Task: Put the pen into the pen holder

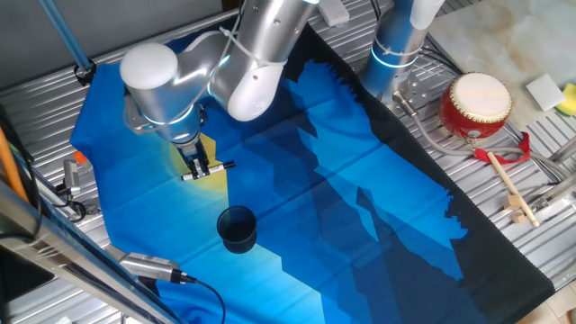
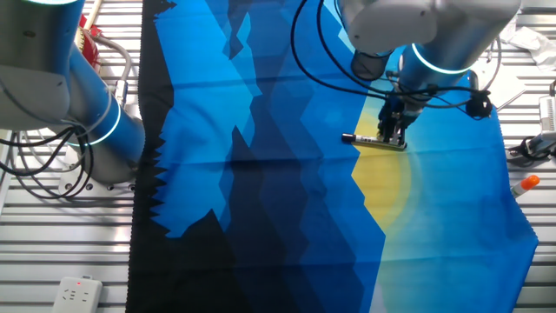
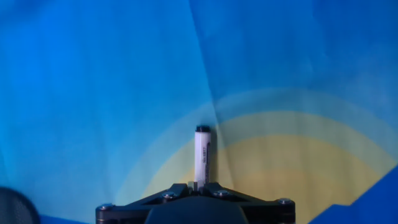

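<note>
Down over the yellow patch of the blue cloth (image 1: 360, 180), the gripper (image 1: 198, 169) is clamped on the pen (image 1: 209, 170), which lies level between its fingers with the black end sticking out toward 3 o'clock in one fixed view. From the other fixed view the same pen (image 2: 372, 141) runs sideways, black tip at 9 o'clock, the gripper (image 2: 395, 139) closed around its far end. Along the hand view, the pen (image 3: 202, 158) points straight to 12 o'clock from the gripper (image 3: 198, 186), whether it rests on the cloth or hangs just above cannot be told. Toward 5 o'clock of the gripper in one fixed view stands the pen holder (image 1: 238, 228), upright, near but apart. Off at 2 o'clock on the tabletop (image 1: 540, 243) sit a red drum (image 1: 475, 105) and a wooden drumstick (image 1: 510, 189)
</note>
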